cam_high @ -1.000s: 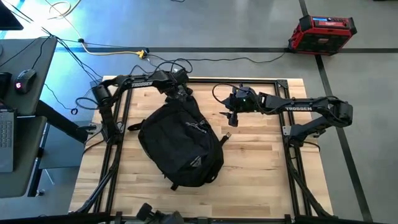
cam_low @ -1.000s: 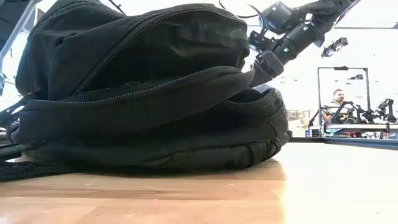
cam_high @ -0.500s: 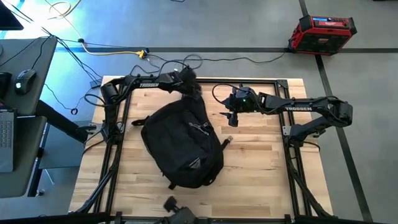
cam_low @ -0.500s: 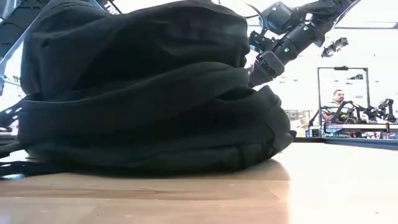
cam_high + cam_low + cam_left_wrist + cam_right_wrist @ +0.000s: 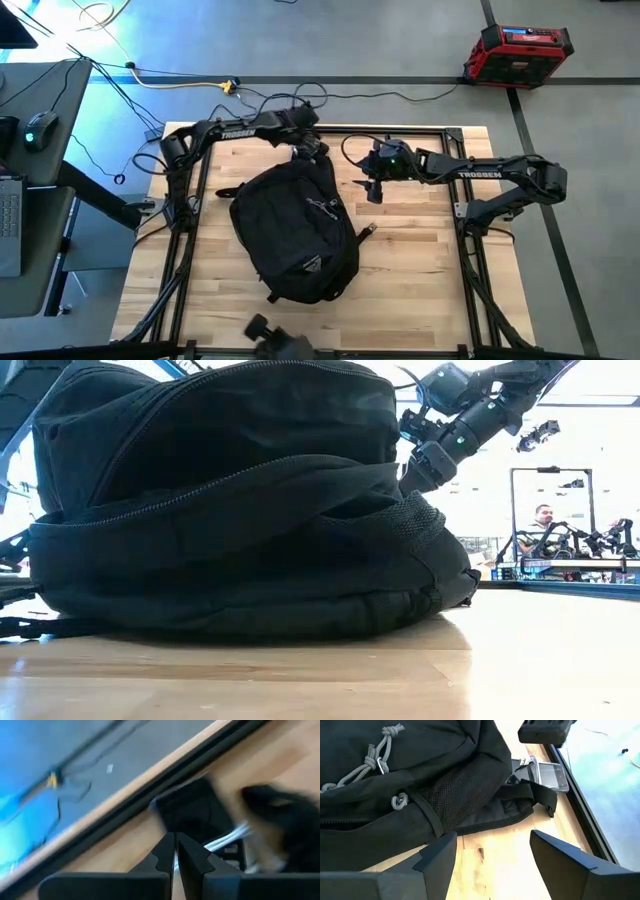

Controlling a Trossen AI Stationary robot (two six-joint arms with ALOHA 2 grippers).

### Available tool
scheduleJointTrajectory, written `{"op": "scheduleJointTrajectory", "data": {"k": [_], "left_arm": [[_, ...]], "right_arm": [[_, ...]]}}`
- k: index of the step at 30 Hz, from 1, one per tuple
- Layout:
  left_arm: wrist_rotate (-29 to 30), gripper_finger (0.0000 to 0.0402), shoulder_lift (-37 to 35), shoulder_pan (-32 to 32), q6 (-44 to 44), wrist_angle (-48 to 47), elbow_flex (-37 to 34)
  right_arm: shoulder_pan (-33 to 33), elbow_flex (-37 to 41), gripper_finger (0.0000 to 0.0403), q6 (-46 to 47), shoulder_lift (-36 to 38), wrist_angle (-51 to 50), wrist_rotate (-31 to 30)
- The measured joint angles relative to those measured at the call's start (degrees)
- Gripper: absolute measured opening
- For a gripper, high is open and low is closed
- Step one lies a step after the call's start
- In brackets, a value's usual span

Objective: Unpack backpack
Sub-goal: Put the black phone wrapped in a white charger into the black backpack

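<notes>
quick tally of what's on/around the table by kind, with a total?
backpack: 1
robot arms: 2, left gripper at the backpack's top end, right gripper beside it
red toolbox on the floor: 1
computer mouse on the side desk: 1
Total: 5

You see a pale wooden slatted worktop (image 5: pixel 420 270) inside a black metal frame (image 5: pixel 470 270). On the grey floor beyond it sits a red and black boxy case (image 5: pixel 517 53), and a yellow cable (image 5: pixel 180 84) trails near a grey desk (image 5: pixel 40 170) carrying a computer mouse (image 5: pixel 38 127).
</notes>
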State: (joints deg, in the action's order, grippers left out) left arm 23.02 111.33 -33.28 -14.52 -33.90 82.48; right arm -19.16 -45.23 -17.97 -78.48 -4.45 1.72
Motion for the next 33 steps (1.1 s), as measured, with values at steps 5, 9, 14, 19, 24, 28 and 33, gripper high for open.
{"op": "scheduleJointTrajectory", "data": {"k": [5, 9, 14, 19, 24, 28, 33], "left_arm": [[-7.28, 0.0000, 3.37, -5.88, -5.35, -3.28, 0.00], [-11.33, 0.0000, 7.60, -6.77, -6.38, -0.43, 0.02], [-14.13, 0.0000, 10.73, -4.74, -6.35, 3.49, 0.85], [-20.58, 0.0000, 11.95, -0.96, -4.10, 8.90, 5.66], [-31.11, 0.0000, 11.65, 2.53, -1.14, 22.46, 7.69], [-31.32, 0.0000, 11.16, 5.25, 1.24, 24.24, 8.17], [-31.30, 0.0000, 10.52, 8.18, 5.15, 16.75, 10.26]], "right_arm": [[0.02, 0.00, 0.0239, 0.88, 0.00, 1.06, 0.04], [0.00, 0.02, 0.0239, 1.15, 0.00, 1.33, 0.02], [0.00, 0.02, 0.0239, 1.02, 0.00, 1.40, 0.02], [0.00, 0.02, 0.0239, -0.02, 0.00, 1.90, 0.02], [-0.11, 0.02, 0.0239, -0.08, 0.00, 2.26, 0.02], [-1.24, 0.02, 0.0239, -0.04, 0.17, -0.98, -1.72], [-9.26, 0.02, 0.0239, 2.14, 0.04, -6.45, -0.42]]}}
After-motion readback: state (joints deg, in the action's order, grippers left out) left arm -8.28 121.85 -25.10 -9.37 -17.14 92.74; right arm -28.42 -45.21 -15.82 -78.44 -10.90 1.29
